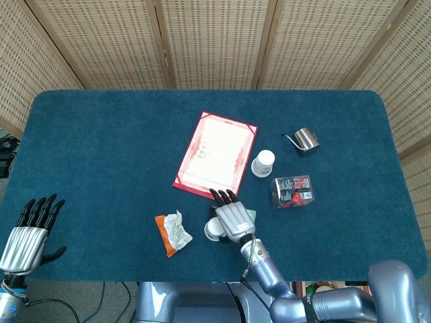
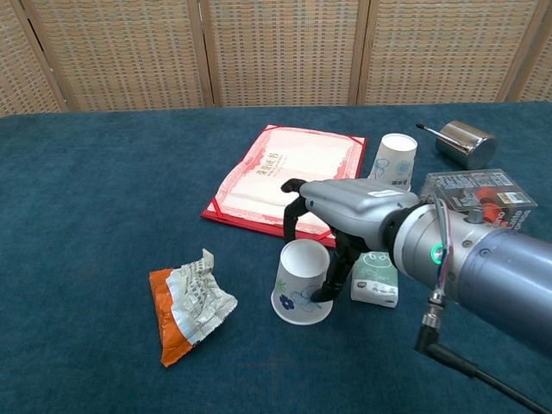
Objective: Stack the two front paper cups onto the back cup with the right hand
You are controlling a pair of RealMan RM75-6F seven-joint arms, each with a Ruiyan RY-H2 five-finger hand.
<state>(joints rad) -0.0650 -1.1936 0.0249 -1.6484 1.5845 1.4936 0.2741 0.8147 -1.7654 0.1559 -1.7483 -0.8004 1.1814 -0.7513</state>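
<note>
A front paper cup (image 2: 302, 291) with a blue flower print stands mouth down on the blue table (image 2: 103, 190), just in front of the red folder. My right hand (image 2: 335, 214) grips it, with the thumb against its right side and the fingers (image 2: 291, 210) curled behind its far side. In the head view the right hand (image 1: 231, 217) covers only part of this cup (image 1: 211, 231). The back cup (image 2: 396, 159) stands upright and alone by the folder's right edge, also seen as the back cup (image 1: 262, 162). I see no other front cup. My left hand (image 1: 30, 227) hangs open off the table's near left corner.
A red certificate folder (image 2: 280, 177) lies behind the cup. A crumpled orange snack wrapper (image 2: 190, 302) is to its left and a green-white tissue pack (image 2: 376, 280) touches the hand's right side. A clear box (image 2: 474, 194) and a steel pitcher (image 2: 466, 142) stand at the right.
</note>
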